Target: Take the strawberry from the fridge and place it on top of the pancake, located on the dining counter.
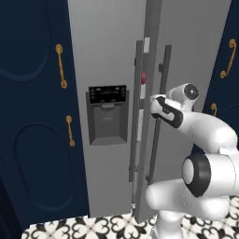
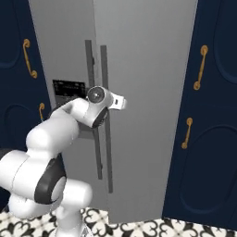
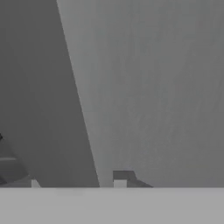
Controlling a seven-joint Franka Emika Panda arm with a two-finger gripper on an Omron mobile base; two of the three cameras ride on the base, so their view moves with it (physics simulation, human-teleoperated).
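Observation:
The light grey fridge (image 1: 112,46) (image 2: 148,69) stands in front of me, its right door slightly ajar. My gripper (image 1: 157,106) (image 2: 121,102) (image 3: 77,183) is at the right door's long vertical handle (image 1: 164,70) (image 2: 105,152), not shut on it at about mid height. In the hand view the two fingertips (image 3: 119,180) stand apart against the grey door. A small red spot (image 1: 143,77) shows in the gap between the doors; I cannot tell whether it is the strawberry. The pancake and the dining counter are out of view.
Navy cabinets with brass handles flank the fridge on the left (image 1: 32,116) and right (image 2: 208,115). The black-panelled dispenser recess (image 1: 108,114) sits in the left door. Black-and-white patterned floor tiles (image 1: 93,228) lie below.

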